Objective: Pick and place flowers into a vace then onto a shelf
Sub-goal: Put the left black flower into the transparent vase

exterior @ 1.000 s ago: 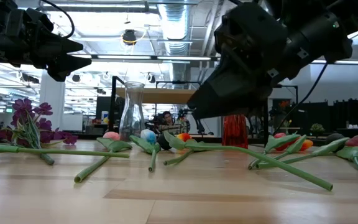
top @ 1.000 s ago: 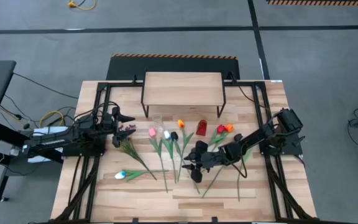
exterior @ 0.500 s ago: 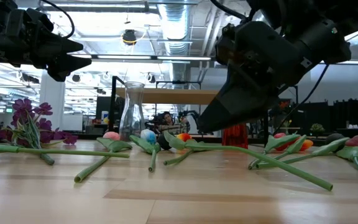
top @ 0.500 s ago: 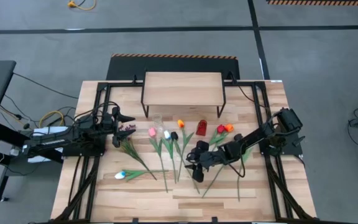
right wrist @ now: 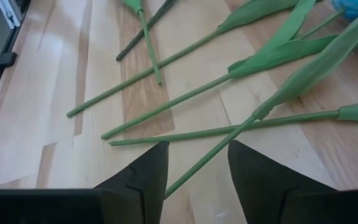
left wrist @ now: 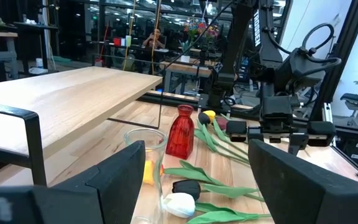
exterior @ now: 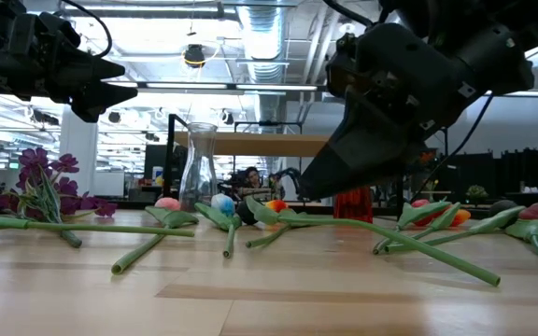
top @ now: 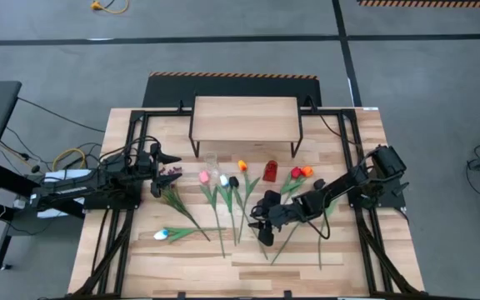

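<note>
The right pincer (top: 261,227) hovered low over the bench (top: 357,258) among the scattered flowers (top: 223,200), its fingers (right wrist: 146,177) partly spread with a green stem (right wrist: 210,155) running between them, not clamped. The left pincer (top: 172,163) waited wide apart and empty by the purple sprig (exterior: 40,182) near the bench's left side. Two vases stood before the one shelf (top: 244,117): a clear one (left wrist: 146,168) and a red one (left wrist: 180,132). About ten flowers lay on the bench; none stood in a vase.
</note>
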`<state>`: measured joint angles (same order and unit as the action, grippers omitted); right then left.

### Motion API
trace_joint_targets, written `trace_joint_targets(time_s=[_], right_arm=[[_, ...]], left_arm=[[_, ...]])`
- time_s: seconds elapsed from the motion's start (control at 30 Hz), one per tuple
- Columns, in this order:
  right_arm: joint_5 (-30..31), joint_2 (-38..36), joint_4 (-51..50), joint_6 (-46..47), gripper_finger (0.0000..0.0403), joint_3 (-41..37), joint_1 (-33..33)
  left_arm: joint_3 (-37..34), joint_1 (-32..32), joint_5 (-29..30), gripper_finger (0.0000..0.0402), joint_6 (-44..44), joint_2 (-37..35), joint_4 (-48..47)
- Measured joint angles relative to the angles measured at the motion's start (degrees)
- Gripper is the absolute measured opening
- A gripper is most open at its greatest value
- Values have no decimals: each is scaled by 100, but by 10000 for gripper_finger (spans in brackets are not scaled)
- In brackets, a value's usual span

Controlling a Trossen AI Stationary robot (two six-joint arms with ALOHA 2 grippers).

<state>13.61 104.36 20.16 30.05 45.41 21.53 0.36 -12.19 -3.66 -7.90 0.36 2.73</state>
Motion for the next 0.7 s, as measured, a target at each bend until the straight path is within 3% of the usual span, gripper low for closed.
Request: trace_joint_targets(time_s=[0.57, 0.7], right_arm=[[-24, -2, -41, -1, 157, -2, 19], [-24, -2, -41, -1, 154, -2, 19]], left_arm=[[1, 0, -14, 276, 4, 1, -1], [49, -2, -372, 276, -40, 2, -71]])
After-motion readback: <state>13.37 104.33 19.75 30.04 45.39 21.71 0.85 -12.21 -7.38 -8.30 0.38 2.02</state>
